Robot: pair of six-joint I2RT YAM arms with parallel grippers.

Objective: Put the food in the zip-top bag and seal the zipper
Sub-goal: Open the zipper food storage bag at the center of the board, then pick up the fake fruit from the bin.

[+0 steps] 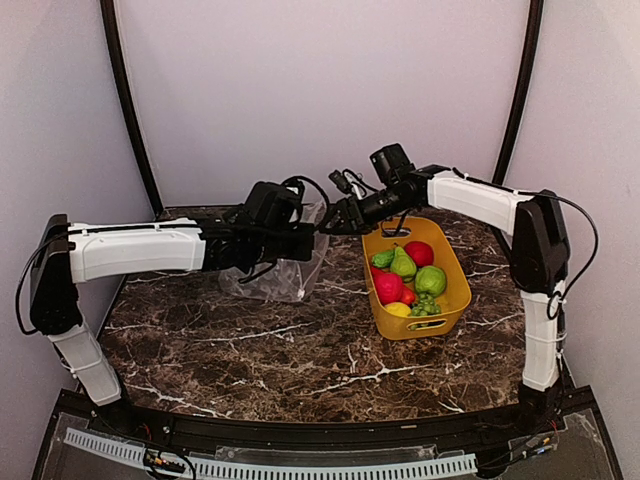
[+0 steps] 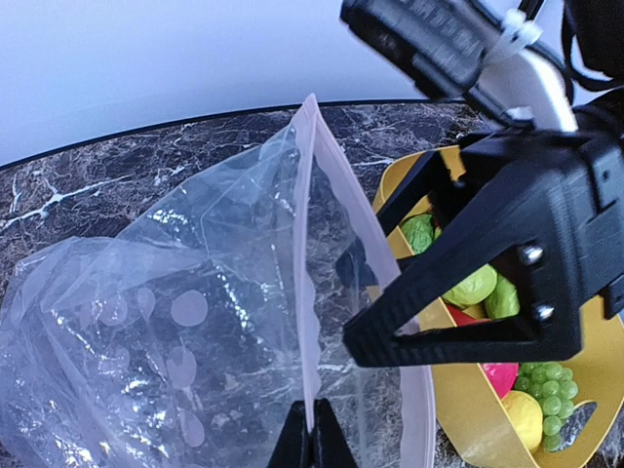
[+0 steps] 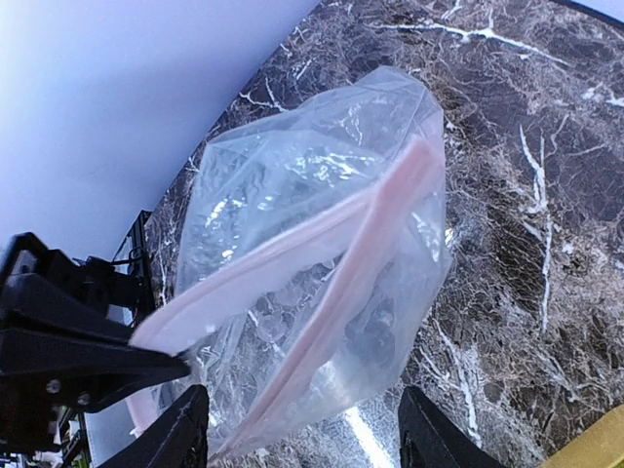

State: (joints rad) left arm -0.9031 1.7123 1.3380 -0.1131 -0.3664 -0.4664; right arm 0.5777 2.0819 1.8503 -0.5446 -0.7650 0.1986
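The zip-top bag (image 2: 175, 322) hangs from my left gripper (image 2: 312, 441). It is clear, crinkly film printed with faint pale dots, and its belly slumps on the table ahead of and below the fingertips. The marble shows through the film. The zipper (image 2: 308, 292), a thin pinkish-white strip, rises straight out of my left jaws, which are pressed together on it. Its second lip bows away toward my right gripper (image 3: 307, 439), so the mouth gapes in a narrow leaf shape.

My right jaws stand spread, with the mouth end of the bag lying between the two fingers as my wrist camera sees it. Whether either pad touches the film I cannot tell.

Just beside and below my right gripper, on the side away from the bag, sits the yellow basket (image 1: 455, 270) — smooth plastic, oblong, round-cornered, with a handle slot in its near end. It holds the food (image 1: 405, 280): glossy toy pieces, among them red round pieces (image 1: 388, 287), a green pear shape (image 1: 402, 263), knobbly green grapes (image 1: 425, 306) and a yellow piece (image 1: 398, 310). Everything rests on the table (image 1: 250, 350) — dark brown marble with white veins.
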